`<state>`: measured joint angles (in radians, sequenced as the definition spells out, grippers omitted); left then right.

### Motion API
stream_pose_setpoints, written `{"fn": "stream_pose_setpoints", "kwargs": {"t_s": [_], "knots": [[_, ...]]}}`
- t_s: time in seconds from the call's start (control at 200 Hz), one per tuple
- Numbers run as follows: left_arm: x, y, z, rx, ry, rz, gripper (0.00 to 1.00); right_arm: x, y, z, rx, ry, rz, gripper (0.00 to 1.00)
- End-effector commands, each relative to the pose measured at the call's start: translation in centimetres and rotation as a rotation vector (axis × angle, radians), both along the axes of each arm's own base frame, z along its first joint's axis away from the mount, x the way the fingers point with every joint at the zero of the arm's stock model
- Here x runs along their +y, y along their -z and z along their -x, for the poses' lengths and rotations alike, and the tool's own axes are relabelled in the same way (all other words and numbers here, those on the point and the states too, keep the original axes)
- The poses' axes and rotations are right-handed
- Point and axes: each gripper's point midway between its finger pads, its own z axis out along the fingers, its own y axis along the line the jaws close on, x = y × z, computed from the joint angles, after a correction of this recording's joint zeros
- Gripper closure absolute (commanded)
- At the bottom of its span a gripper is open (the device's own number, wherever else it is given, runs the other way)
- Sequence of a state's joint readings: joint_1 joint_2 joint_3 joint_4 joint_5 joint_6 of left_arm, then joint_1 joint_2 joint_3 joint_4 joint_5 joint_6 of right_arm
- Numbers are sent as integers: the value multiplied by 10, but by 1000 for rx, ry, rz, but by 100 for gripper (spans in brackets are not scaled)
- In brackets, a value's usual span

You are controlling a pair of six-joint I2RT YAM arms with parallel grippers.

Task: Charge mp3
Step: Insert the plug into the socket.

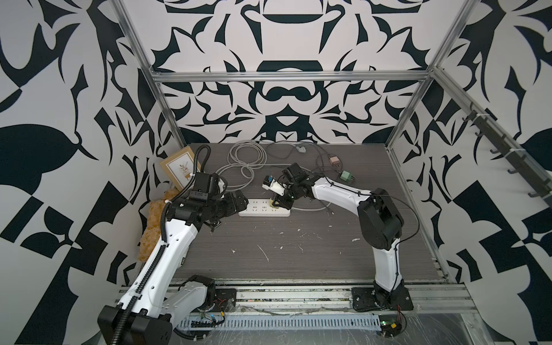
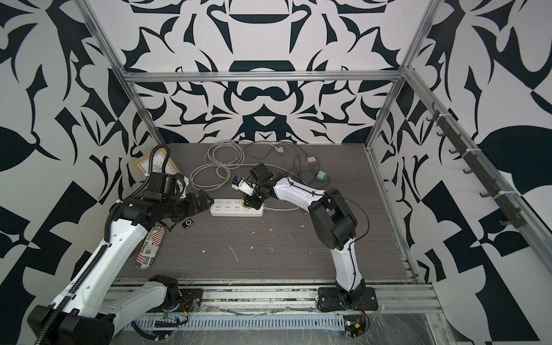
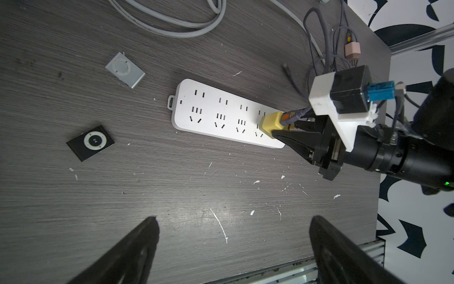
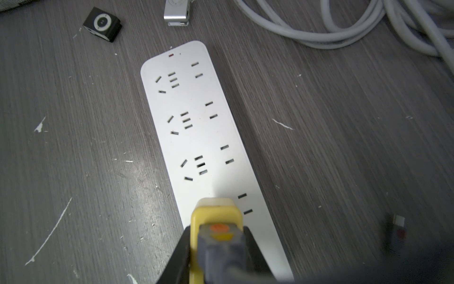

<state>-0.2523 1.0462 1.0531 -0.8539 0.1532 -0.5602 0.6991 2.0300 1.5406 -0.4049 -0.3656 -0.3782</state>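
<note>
No blue mp3 shows in any view. My right gripper [image 4: 216, 237] is shut on a yellow charger cube [image 4: 216, 214] that sits on the last socket of the white power strip [image 4: 196, 135]; a grey cable plug with an orange dot is in the cube. In both top views the cube [image 1: 273, 204] [image 2: 247, 203] is at the strip's right end. My left gripper [image 3: 231, 221] hangs open and empty above bare table, near the strip's left end [image 2: 216, 209]. A small black square device [image 3: 90, 142] with a pale ring and a silver one [image 3: 125, 70] lie left of the strip.
A coiled grey cable [image 1: 246, 161] lies behind the strip. Pink [image 1: 334, 161] and green [image 1: 346, 175] charger cubes sit at the back right with thin cables. A plush toy [image 1: 152, 227], a framed card [image 1: 179, 170] and a printed case [image 2: 150, 248] line the left edge.
</note>
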Motion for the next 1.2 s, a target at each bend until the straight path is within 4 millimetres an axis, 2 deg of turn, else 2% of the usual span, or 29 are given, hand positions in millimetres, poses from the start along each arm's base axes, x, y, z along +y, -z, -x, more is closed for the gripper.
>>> {"fn": "stream_pose_setpoints", "kwargs": {"t_s": [0.0,0.39,0.525,0.585,0.9,1.2], "knots": [[1,6,8,22,1,4,0,-2,-2,4,-31,-27,10,100],[-7,23,11,77,3,52,1,3,-44,0,-183,-69,-52,100],[-6,27,12,90,0,51,1,6,-51,1,-193,-79,-71,100],[-8,26,7,69,1,58,1,8,-51,1,-186,-85,-75,100],[-6,32,7,84,-6,49,1,12,-29,9,-112,-120,-70,100],[-4,33,7,84,-6,33,1,16,-18,10,-91,-135,-76,100]]}}
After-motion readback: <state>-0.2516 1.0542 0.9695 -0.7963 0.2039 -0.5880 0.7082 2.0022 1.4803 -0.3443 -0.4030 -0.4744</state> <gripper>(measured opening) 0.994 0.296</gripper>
